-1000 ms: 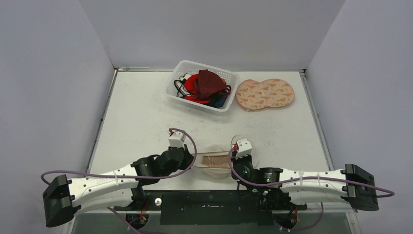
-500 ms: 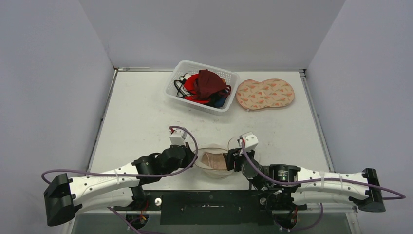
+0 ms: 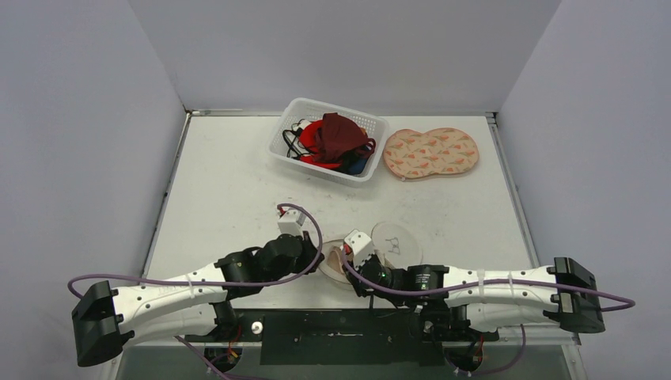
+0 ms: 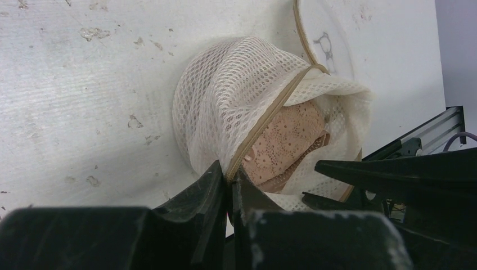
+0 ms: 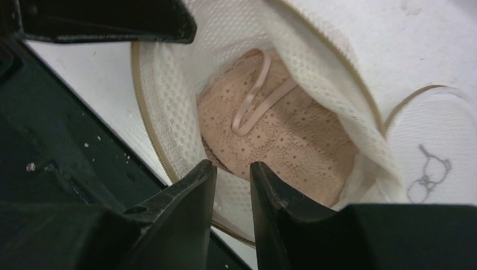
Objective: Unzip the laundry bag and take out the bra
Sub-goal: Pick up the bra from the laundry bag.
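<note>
Bag (image 4: 225,95) lies unzipped at the near edge of the table (image 3: 237,182), between both arms, left gripper (image 4: 229,181) pinched tight on its zip (image 4: 264,121), right gripper (image 5: 232,171) at the mouth, jaws a narrow gap apart, gripping nothing, pink bra (image 5: 281,140) inside the bag, just past those tips

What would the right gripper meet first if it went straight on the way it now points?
Most likely the beige bra lying in the opened laundry bag, just ahead of the right gripper; depth is uncertain.

Basket (image 3: 282,136) of clothes (image 3: 336,136); beside it, perhaps a patterned pad (image 3: 431,152).
</note>
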